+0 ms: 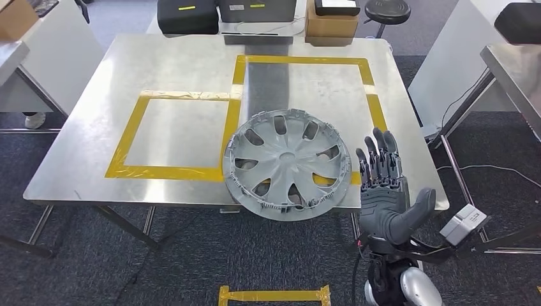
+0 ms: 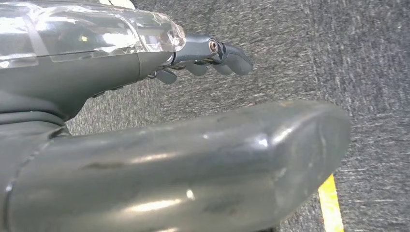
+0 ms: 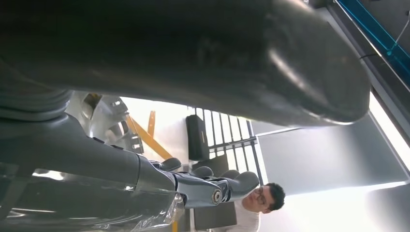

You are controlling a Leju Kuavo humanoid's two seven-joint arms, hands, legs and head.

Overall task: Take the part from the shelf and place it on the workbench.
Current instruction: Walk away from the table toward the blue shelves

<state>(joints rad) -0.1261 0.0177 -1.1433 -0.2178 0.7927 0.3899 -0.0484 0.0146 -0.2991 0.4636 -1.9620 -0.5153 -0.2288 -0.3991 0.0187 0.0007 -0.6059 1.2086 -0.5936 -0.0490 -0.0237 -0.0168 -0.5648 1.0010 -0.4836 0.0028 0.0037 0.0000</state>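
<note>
Beyond the right robot hand (image 3: 203,186) at the wrist, a person (image 3: 258,203) past the workbench (image 1: 89,153).

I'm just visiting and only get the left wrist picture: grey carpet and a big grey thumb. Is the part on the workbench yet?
Observer: Yes. In the head view the hubcap lies flat on the workbench, across the yellow tape, with its near rim poking over the front edge.
Operator: Is the other hand holding it?
Observer: No. The right hand is beside the hubcap and apart from it, fingers spread, holding nothing.
Operator: Is anyone nearby?
Observer: The right wrist view shows a person in a light top beyond the hand.
</note>
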